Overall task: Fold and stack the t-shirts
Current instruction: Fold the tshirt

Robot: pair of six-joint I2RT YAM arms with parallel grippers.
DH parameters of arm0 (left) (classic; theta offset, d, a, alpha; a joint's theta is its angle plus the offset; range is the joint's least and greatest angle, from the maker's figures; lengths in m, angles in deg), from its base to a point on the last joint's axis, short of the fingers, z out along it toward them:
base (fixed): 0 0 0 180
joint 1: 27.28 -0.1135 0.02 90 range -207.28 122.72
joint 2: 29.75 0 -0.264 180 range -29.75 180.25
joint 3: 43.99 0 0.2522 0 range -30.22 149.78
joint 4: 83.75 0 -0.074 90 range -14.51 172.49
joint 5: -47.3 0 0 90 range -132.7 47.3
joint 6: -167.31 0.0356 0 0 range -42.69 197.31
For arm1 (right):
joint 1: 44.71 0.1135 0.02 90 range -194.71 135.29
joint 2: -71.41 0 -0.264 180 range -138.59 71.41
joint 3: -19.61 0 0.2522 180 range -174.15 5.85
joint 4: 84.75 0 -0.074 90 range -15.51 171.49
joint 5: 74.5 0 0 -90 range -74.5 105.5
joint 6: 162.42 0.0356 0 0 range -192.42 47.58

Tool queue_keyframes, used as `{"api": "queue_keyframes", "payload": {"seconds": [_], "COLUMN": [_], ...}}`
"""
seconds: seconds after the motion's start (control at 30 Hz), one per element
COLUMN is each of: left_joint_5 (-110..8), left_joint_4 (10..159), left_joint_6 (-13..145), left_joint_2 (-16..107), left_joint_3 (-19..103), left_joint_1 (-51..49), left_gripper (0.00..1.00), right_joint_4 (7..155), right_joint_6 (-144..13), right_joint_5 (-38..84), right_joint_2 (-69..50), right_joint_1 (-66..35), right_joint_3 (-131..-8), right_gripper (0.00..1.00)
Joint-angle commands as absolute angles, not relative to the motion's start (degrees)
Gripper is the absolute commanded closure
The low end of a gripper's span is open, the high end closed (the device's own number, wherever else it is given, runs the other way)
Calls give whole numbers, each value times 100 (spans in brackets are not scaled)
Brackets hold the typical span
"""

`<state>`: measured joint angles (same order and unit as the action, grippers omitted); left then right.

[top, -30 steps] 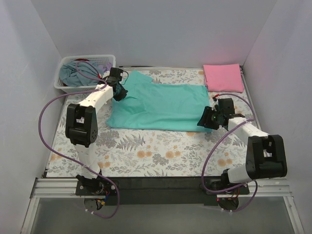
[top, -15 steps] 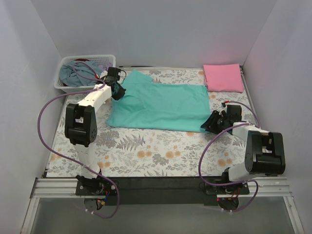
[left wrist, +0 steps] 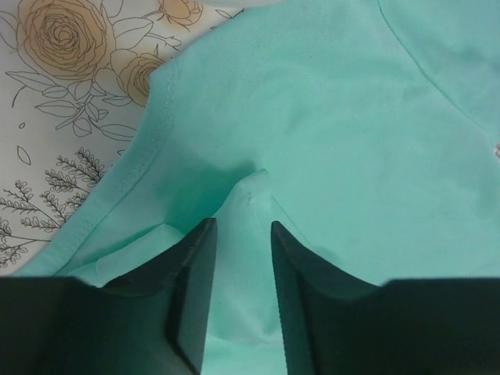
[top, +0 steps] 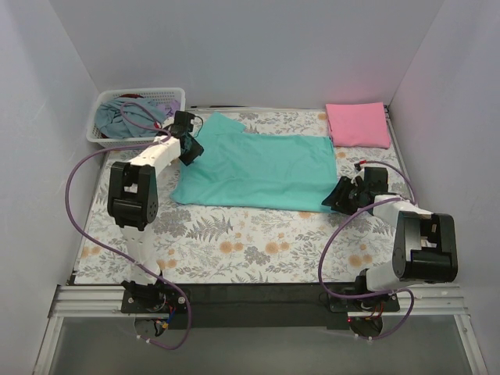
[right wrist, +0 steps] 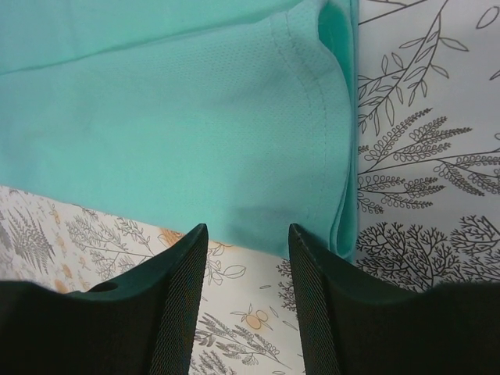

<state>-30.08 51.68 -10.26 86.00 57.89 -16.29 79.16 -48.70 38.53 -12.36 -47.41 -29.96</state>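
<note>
Teal t-shirt bunches loose beneath open left gripper; right gripper gapes over its hem.

Nothing in the room can be read: no words, labels, brand marks or numbers. The teal-green t-shirt is plain cloth, and so is the pink t-shirt. The worktop carries only a print of flowers and fern leaves, with no lettering in it.
</note>
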Motion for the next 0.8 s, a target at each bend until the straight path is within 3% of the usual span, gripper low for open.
{"api": "queue_keyframes", "payload": {"seconds": [0.0,0.1,0.47,0.77], "left_joint_5": [-3048,-3066,-2882,-2987], "left_joint_4": [5296,5322,5542,5727], "left_joint_6": [-821,-707,-706,-952], "left_joint_2": [8347,7829,5430,5497], "left_joint_3": [5978,5750,3027,2313], "left_joint_1": [-1664,-1638,-1821,-2077], "left_gripper": [64,53,53,52], "right_joint_4": [7631,7613,8404,8694], "right_joint_6": [-5115,-5098,-4826,-4852], "right_joint_5": [3809,3922,4854,4978], "right_joint_2": [-937,-761,-936,-1235], "right_joint_1": [-4779,-4753,-4621,-4621], "right_joint_3": [-3281,-3405,-3203,-3001], "right_gripper": [47,47,47,47]}}
